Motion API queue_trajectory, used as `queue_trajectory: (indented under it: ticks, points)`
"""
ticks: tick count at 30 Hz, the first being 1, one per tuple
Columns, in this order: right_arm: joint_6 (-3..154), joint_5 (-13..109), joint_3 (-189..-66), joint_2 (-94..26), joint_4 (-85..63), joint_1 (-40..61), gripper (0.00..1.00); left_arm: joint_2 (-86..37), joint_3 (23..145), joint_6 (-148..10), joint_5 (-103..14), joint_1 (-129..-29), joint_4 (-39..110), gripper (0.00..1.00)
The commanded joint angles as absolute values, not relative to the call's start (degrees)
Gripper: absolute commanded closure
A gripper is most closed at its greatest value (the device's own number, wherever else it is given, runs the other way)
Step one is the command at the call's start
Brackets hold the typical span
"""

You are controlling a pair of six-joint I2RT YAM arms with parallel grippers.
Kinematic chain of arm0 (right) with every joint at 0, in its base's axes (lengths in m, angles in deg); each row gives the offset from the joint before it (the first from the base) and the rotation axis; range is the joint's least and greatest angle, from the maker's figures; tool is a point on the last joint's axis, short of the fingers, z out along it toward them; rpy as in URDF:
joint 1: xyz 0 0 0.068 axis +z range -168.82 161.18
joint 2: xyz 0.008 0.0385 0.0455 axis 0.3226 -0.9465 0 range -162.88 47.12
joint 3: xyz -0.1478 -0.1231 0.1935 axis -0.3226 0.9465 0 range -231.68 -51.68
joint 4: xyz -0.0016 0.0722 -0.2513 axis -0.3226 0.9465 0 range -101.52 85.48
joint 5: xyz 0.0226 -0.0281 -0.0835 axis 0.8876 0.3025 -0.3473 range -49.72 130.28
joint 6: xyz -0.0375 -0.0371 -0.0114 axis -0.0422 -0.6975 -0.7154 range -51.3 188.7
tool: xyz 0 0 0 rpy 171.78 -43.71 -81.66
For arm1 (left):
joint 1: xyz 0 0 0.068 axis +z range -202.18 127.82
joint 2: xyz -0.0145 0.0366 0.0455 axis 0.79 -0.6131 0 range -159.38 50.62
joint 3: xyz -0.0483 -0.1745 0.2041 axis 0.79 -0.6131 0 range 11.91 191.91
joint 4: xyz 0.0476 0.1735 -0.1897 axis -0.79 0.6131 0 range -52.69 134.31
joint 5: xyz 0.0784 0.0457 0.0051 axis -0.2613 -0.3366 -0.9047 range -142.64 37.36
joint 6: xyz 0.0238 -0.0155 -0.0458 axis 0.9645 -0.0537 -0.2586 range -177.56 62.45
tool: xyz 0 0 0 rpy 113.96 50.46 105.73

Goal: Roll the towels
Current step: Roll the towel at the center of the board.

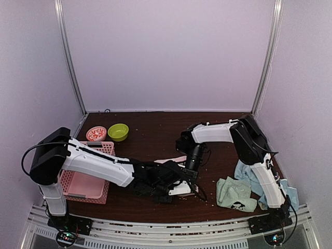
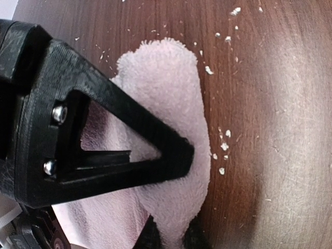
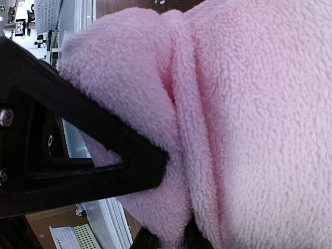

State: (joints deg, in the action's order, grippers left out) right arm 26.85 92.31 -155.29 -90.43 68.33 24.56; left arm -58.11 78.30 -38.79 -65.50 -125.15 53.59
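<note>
A pink towel (image 1: 174,160) lies at the table's middle, mostly hidden under both grippers. My left gripper (image 1: 180,187) reaches in from the left and is shut on a fold of it; in the left wrist view the pink towel (image 2: 168,98) bunches between the fingers (image 2: 155,150) of the gripper (image 2: 179,199). My right gripper (image 1: 191,168) points down onto the same towel and is shut on it; the pink towel (image 3: 249,114) fills the right wrist view around the gripper (image 3: 168,205). A mint green towel (image 1: 236,194) with a dark mark and light blue towels (image 1: 246,174) lie crumpled at the right.
A pink latticed basket (image 1: 85,181) stands at the left by the left arm's base. A red bowl (image 1: 96,134) and a green bowl (image 1: 118,132) sit behind it. White crumbs dot the brown table (image 2: 270,104). The right arm's base stands among the blue towels.
</note>
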Motion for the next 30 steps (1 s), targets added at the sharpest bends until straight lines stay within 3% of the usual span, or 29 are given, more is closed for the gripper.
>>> queue_trajectory:
  ticks: [1, 6, 13, 17, 20, 25, 28, 30]
  points:
    - [24.98, 88.30, -154.25, -85.51, 66.35, 22.98, 0.82, -59.41, 78.88, -41.31, -62.47, -124.40, 51.62, 0.98]
    - [21.97, 89.20, -154.77, -72.03, 65.71, 18.96, 0.62, -58.14, 77.87, -46.83, -49.39, -119.19, 51.14, 0.99]
    - [26.42, 91.66, -154.28, -55.50, 61.36, 12.76, 0.61, -64.75, 83.91, -55.01, -19.90, -108.46, 55.12, 0.98]
    - [29.14, 91.07, -142.89, -39.26, 48.81, 12.80, 0.63, -72.12, 89.03, -58.46, -6.06, -103.87, 58.94, 0.96]
    - [24.81, 92.49, -133.56, -29.67, 43.57, 13.26, 0.58, -77.22, 90.46, -61.59, 4.70, -101.36, 59.62, 0.95]
    - [16.83, 87.58, -132.26, -32.15, 54.40, 18.22, 0.60, -79.65, 91.30, -62.35, 5.29, -100.99, 60.20, 0.95]
    - [21.46, 76.29, -122.95, -30.82, 42.71, 24.69, 0.64, -79.96, 91.32, -63.58, 5.35, -100.72, 59.02, 0.96]
    - [24.90, 65.43, -115.67, -30.11, 31.85, 29.31, 0.61, -80.12, 91.36, -63.91, 4.95, -100.70, 58.58, 0.96]
